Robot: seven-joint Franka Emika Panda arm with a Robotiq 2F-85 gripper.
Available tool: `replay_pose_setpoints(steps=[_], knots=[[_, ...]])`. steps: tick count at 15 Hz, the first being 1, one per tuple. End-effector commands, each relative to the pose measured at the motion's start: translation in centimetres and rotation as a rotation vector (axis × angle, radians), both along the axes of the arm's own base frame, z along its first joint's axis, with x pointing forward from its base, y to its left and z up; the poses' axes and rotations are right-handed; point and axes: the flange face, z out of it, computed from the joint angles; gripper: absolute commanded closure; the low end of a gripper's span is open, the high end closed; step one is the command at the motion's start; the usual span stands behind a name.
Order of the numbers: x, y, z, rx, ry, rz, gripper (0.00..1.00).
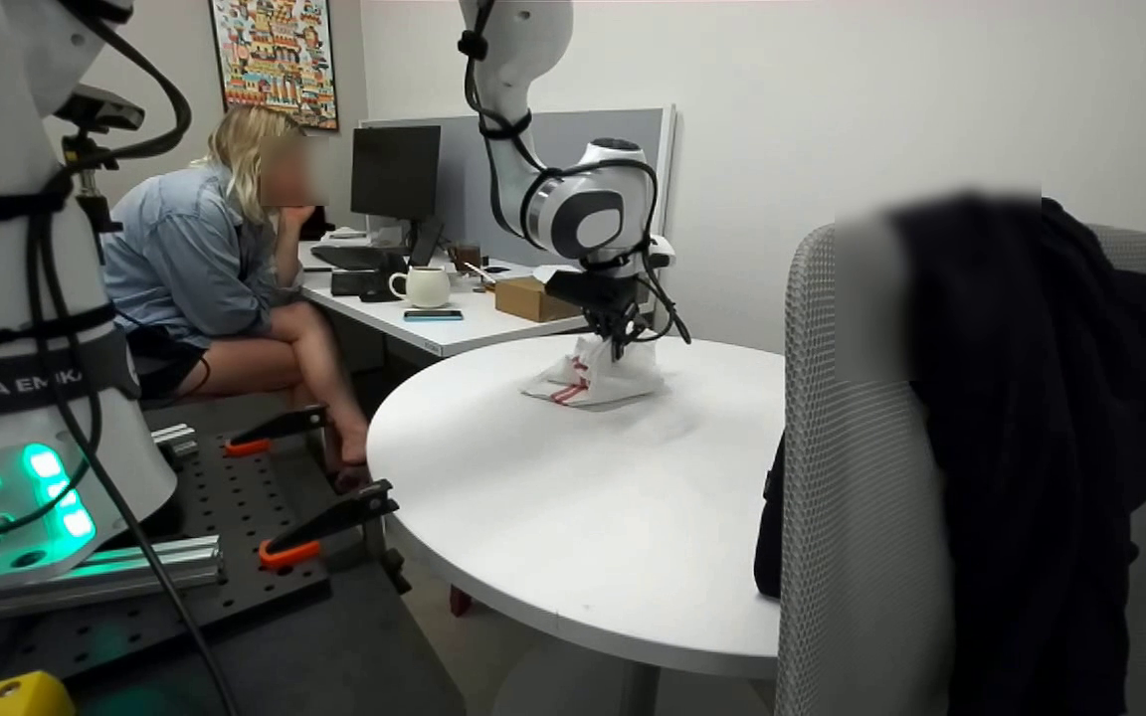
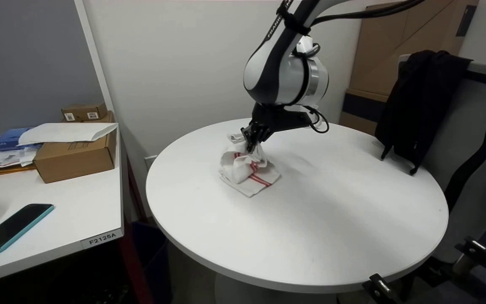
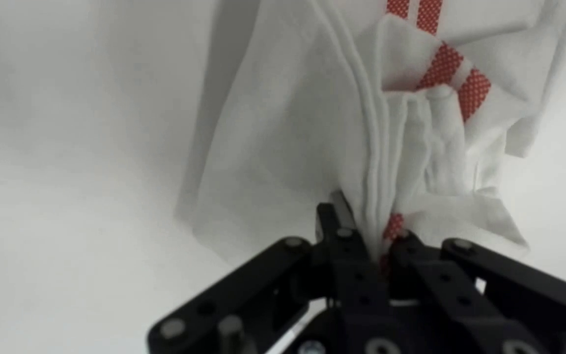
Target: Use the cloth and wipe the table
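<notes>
The white cloth with red stripes lies bunched on the round white table (image 1: 553,517); the cloth shows in both exterior views (image 1: 553,386) (image 2: 239,171) and fills much of the wrist view (image 3: 283,147). The table also shows in the other views (image 2: 310,236) (image 3: 67,236). My gripper (image 1: 617,343) points down and is shut on a gathered fold of the cloth; it also shows in an exterior view (image 2: 252,143) and in the wrist view (image 3: 374,231). The lower cloth spreads over the tabletop. One fingertip is hidden behind the folds in the wrist view.
A grey mesh chair (image 1: 852,557) with a dark jacket (image 2: 416,101) stands at the table's edge. A white desk (image 2: 78,202) with cardboard boxes (image 2: 78,158), a phone (image 2: 11,228) and a mug (image 1: 426,287) adjoins. A person (image 1: 195,249) sits by the desk. Clamps (image 1: 329,522) stick out near the robot base.
</notes>
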Motion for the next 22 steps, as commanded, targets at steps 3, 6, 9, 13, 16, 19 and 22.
replay_pose_setpoints(steps=[3, 6, 9, 13, 16, 19, 22], knots=[[0.8, 5.2, 2.3, 0.063, -0.043, 0.096, 0.98], [-0.2, 6.3, 1.6, 0.068, -0.024, 0.140, 0.98], [-1.6, 6.0, 0.5, 0.052, 0.014, 0.188, 0.98], [-4.9, 3.4, -1.9, 0.005, 0.103, 0.256, 0.98], [-8.4, 0.5, -4.0, -0.028, 0.171, 0.291, 0.98], [-10.2, -2.2, -4.2, -0.068, 0.187, 0.314, 0.98], [-11.0, -5.7, -3.9, -0.121, 0.190, 0.303, 0.98]])
